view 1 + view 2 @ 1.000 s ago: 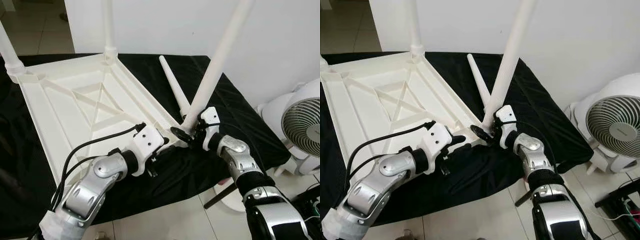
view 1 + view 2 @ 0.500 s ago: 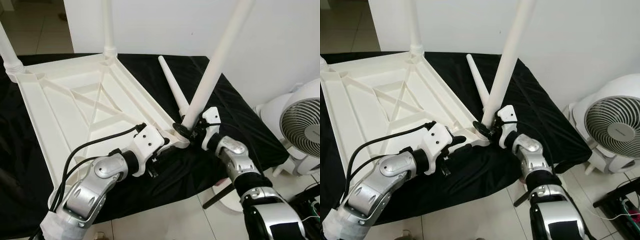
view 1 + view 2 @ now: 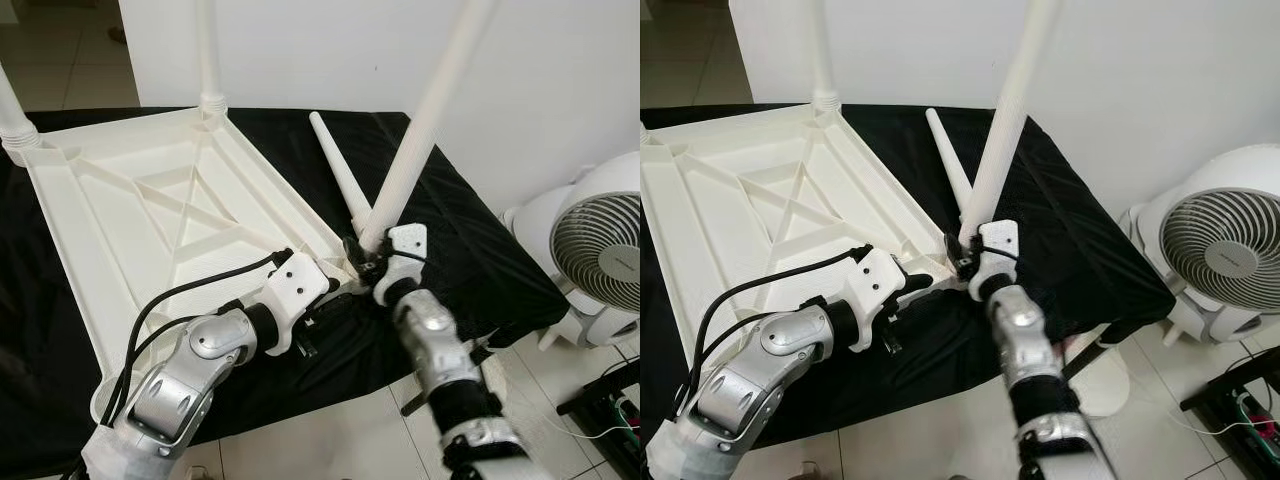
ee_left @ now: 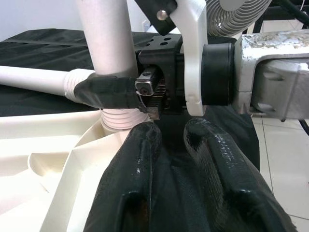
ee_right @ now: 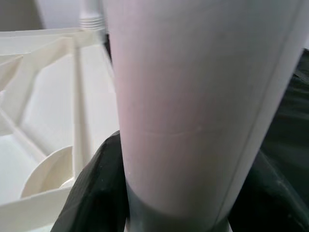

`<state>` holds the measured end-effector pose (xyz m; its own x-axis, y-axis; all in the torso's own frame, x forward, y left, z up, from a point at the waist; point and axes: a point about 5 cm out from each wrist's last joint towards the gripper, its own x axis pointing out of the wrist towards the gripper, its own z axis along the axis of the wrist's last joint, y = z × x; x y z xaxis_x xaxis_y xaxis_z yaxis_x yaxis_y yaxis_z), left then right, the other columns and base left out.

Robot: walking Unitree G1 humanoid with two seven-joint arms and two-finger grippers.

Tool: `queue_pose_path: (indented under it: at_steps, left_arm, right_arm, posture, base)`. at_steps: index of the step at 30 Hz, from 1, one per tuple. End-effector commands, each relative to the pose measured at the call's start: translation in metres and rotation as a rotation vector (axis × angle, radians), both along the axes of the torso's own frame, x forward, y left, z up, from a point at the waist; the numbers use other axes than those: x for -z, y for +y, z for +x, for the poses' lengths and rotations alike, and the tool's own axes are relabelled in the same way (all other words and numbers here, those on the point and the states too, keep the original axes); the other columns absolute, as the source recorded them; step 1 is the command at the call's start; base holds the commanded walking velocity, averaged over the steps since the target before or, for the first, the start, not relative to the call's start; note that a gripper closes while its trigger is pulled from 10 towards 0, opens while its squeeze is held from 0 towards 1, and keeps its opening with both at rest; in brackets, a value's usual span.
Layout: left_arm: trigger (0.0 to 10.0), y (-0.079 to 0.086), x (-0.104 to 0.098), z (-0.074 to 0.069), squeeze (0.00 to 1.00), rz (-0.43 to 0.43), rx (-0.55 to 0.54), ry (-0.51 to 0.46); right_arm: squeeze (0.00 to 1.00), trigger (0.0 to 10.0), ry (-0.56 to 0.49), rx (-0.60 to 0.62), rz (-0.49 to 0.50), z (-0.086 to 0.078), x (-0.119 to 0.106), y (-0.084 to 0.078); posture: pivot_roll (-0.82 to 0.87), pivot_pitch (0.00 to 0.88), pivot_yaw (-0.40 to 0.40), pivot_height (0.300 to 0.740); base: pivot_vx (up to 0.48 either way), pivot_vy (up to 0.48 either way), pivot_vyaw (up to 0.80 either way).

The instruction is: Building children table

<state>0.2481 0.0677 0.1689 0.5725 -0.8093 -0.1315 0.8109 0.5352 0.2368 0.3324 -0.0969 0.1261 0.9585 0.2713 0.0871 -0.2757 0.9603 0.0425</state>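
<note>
Black cloth under inverted white plastic tabletop. White tapered leg at near right corner, leaning up-right, clamped by right gripper. Left gripper beside, fingers narrowly apart, empty.

No readable text — the fan hub's mark is too small.

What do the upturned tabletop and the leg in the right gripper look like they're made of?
Tabletop: likely moulded plastic, matte white, judging by its ribbed underside. Leg held in the right gripper: seemingly the same white plastic, a smooth tapered tube with a ridged threaded base. Black cloth underneath looks like fabric.
</note>
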Motion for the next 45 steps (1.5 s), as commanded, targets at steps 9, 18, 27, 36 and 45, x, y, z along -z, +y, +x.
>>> queue_pose_path:
  at_steps: [9,18,27,36,45]
  left_arm:
    - [10.0,-0.001,0.004,0.002,0.00,0.001,-0.036,0.005]
    - [10.0,0.004,0.004,0.005,0.00,-0.006,-0.079,0.003]
    - [10.0,0.016,0.006,0.019,0.00,0.016,-0.198,-0.013]
    - [10.0,0.028,0.013,0.036,0.00,0.079,-0.316,0.008]
    - [10.0,0.033,0.019,0.041,0.00,0.143,-0.348,0.020]
  right_arm:
    - [0.94,10.0,0.019,0.053,0.004,-0.006,0.001,-0.001]
    - [1.00,10.0,-0.068,0.046,0.048,-0.022,-0.009,-0.015]
    - [0.00,10.0,-0.087,-0.028,0.113,-0.047,-0.014,-0.028]
    - [0.00,10.0,-0.067,-0.172,0.083,-0.077,-0.011,-0.048]
    - [0.00,10.0,-0.042,-0.168,0.023,-0.086,-0.007,-0.072]
  posture:
    - [0.11,0.039,-0.144,0.740]
    - [0.10,0.055,-0.146,0.740]
    - [0.09,0.070,-0.138,0.740]
    - [0.06,0.079,-0.118,0.740]
    - [0.05,0.086,-0.097,0.740]
  base:
    - [0.000,0.000,0.00]
    - [0.000,0.000,0.00]
    - [0.000,0.000,0.00]
    - [0.000,0.000,0.00]
    - [0.000,0.000,0.00]
